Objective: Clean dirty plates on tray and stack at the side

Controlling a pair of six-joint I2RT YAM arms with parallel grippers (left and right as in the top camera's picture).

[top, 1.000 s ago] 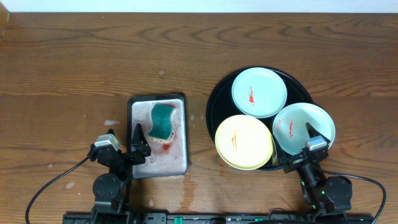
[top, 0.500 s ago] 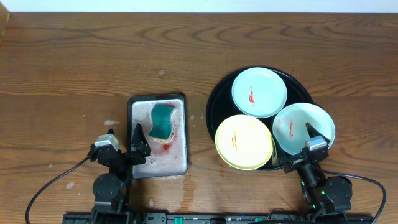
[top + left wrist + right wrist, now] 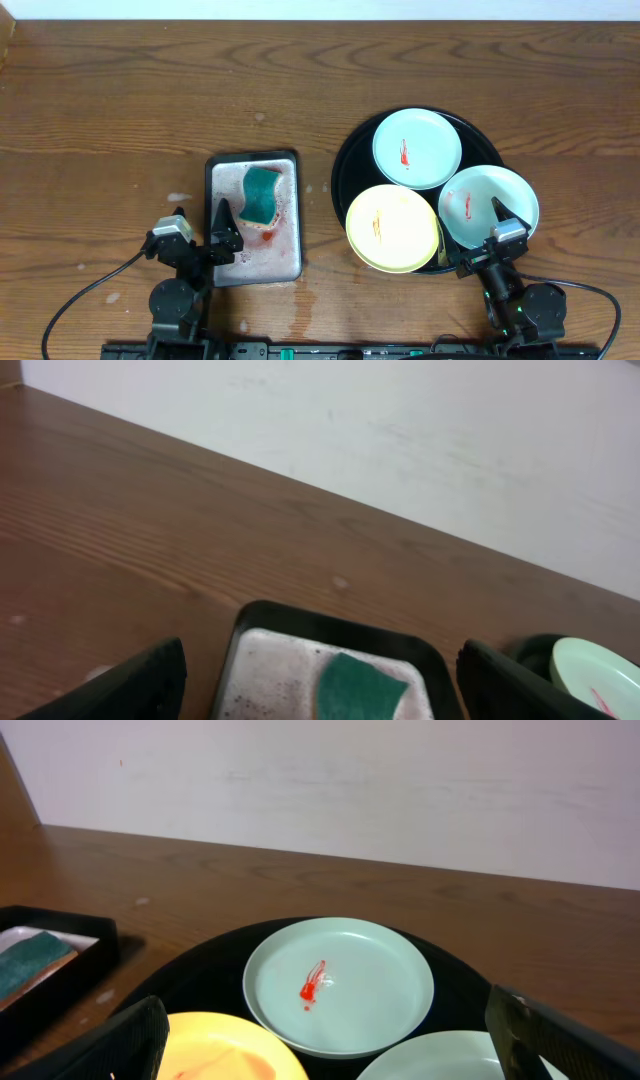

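Fingers (image 3: 130,685) spread wide, empty, on left gripper (image 3: 224,232) and right gripper (image 3: 490,240); we judge cleaning unstarted. Next: grasp sponge (image 3: 261,194), centre-left.

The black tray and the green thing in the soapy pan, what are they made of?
The black tray looks like glossy plastic, perhaps lacquer: its rim shines. The green thing seems a soft sponge: matte, curved, lying in foam.

We counted three plates: one yellow plate (image 3: 392,228) and two mint ones, the far mint plate (image 3: 417,149) and the near mint plate (image 3: 488,206). We logged one round black tray (image 3: 349,170), one rectangular grey tray (image 3: 252,155) and one green sponge (image 3: 261,195).
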